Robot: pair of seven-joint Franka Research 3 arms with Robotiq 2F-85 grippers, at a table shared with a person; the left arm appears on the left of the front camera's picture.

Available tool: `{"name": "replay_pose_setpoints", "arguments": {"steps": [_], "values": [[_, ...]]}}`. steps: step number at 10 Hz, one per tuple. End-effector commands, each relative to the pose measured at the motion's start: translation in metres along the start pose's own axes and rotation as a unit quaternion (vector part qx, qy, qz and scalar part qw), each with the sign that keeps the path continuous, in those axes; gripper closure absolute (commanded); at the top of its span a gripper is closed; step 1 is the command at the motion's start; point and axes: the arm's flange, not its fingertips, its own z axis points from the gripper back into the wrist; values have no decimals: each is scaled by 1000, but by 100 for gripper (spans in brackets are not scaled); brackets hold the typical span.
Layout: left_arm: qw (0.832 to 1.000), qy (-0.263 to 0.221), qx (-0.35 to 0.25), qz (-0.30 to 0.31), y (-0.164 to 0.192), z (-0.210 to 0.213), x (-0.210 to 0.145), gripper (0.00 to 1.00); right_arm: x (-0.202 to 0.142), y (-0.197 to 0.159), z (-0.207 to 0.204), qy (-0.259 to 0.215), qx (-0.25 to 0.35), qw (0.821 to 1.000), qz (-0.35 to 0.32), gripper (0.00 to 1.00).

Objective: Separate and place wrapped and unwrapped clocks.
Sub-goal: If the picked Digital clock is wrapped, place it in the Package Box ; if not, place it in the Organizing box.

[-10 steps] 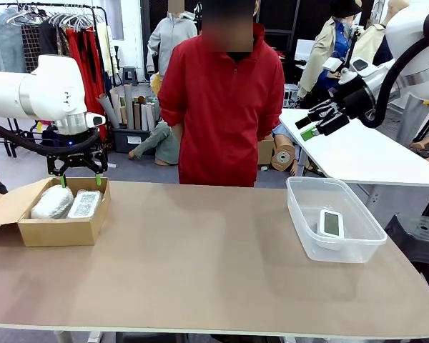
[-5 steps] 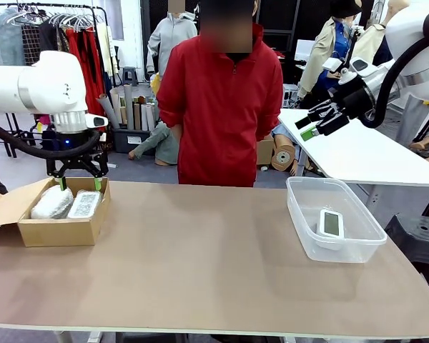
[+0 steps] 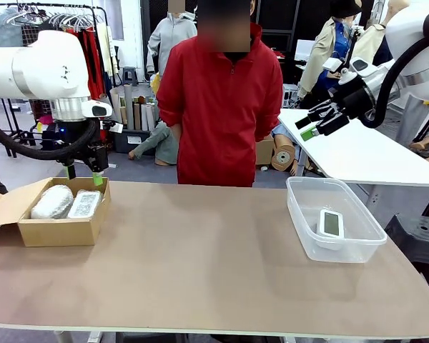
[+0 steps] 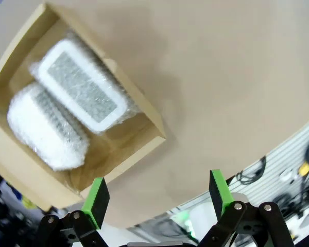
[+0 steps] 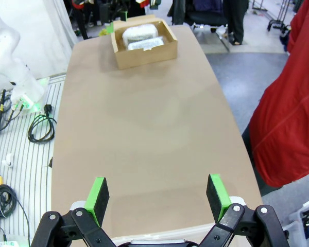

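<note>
Wrapped clocks: two bubble-wrapped white blocks lie side by side in an open cardboard box [image 3: 61,221] at the table's left end. The rounder wrapped clock [image 3: 51,202] sits on the box's outer side; the flatter wrapped clock [image 3: 84,204], with a grey face visible through the wrap, sits just beside it toward the table's centre. In the left wrist view the two appear to touch, though motion blur there prevents confirmation.

Unwrapped clock [image 3: 331,224]: bare white casing with a greenish-grey screen, lying in a clear plastic tub [image 3: 307,214] at the table's right end, well apart from the box.

Left gripper [image 3: 82,175]: suspended above the far edge of the box, jaws spread wide, nothing between the green pads [image 4: 96,199].

Right gripper [image 3: 309,127]: raised high at the right, above and behind the tub, jaws likewise spread and empty.

Surface: a flat, matte tan table [image 3: 200,264], bare between the two containers. A second, white table [image 3: 357,153] stands behind it on the right.

Room: a person in a red jacket [image 3: 222,107] stands at the far side, centred, arms behind the back. A clothes rack [image 3: 50,28] with hanging garments stands at the rear left. Cables [image 5: 38,128] lie on a ribbed floor strip beside the table.
</note>
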Motion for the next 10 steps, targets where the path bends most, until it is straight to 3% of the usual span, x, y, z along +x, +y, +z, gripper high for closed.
{"name": "replay_pose_setpoints", "arguments": {"steps": [1, 5, 6, 10], "values": [[994, 7, -19, -105, -6, -3, -15, 0, 1, 3, 0, 0, -1, 1000, 2, 0], [969, -8, 25, -247, -21, 2, -16, 0, 1, 3, 0, 0, -1, 1000, 2, 0], [978, -2, 20, -207, -17, 4, -11, 0, 1, 3, 0, 0, -1, 1000, 2, 0], [976, 1, 11, -217, -23, 4, -6, 0, 1, 3, 0, 0, -1, 1000, 2, 0]]}}
